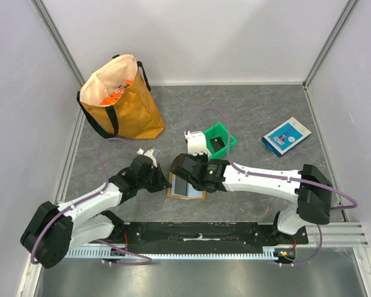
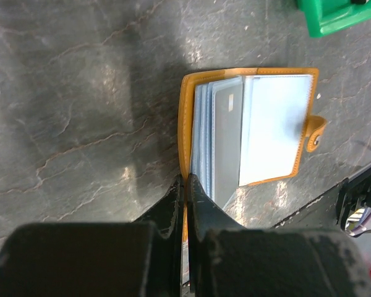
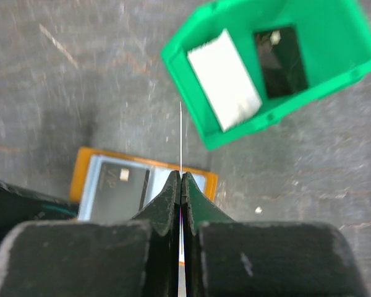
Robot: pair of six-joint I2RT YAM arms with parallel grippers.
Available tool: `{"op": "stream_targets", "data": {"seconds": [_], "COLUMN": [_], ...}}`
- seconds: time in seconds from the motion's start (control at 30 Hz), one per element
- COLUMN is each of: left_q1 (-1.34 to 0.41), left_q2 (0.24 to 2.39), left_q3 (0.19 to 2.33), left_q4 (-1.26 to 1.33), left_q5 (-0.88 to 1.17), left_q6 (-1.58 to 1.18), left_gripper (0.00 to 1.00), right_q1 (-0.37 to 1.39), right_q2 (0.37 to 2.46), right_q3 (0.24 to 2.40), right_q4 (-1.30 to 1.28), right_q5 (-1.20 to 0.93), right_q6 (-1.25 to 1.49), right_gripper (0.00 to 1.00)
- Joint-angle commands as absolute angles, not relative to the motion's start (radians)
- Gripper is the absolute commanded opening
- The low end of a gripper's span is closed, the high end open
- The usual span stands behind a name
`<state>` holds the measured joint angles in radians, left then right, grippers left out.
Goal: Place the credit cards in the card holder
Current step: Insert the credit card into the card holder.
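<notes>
The orange card holder lies open on the table, its clear sleeves up, with a dark card in one sleeve. My left gripper is shut on the holder's orange cover edge. My right gripper is shut on a thin white card, seen edge-on and held upright well above the table. In the top view the right gripper hangs over the holder. A white card and a black card lie in the green bin.
The green bin stands just behind the holder. A blue-and-white flat box lies at the right. The orange-yellow tote bag stands at the back left. A black rail runs along the near edge.
</notes>
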<state>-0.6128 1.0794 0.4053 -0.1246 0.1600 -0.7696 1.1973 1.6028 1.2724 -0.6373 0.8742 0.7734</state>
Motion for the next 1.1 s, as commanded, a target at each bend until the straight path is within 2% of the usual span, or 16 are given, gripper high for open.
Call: {"op": "stream_targets", "data": {"seconds": [0.0,0.37,0.63,1.07], "left_q1": [-0.615,-0.623,-0.630,-0.635], "left_q2": [1.014,0.933,0.867,0.836], "left_q3": [0.354,0.301,0.290,0.293], "left_q4": [-0.104,-0.103,-0.103,-0.112], "left_q5": [0.178,0.181,0.176,0.175], "left_q6": [-0.793,-0.827,-0.871,-0.893], "left_gripper": [0.02,0.02,0.02,0.02], "right_q1": [1.201,1.203,1.239,1.305], "right_q2": [1.519,1.479,1.482,1.566], "right_q3": [1.102,0.877,0.887,0.983], "right_q4": [-0.444,-0.117,-0.011,-0.054], "right_q5": [0.658,0.416,0.538,0.713], "right_q6": [0.867,0.933,0.951,0.956], "right_gripper": [0.00,0.00,0.00,0.00]}}
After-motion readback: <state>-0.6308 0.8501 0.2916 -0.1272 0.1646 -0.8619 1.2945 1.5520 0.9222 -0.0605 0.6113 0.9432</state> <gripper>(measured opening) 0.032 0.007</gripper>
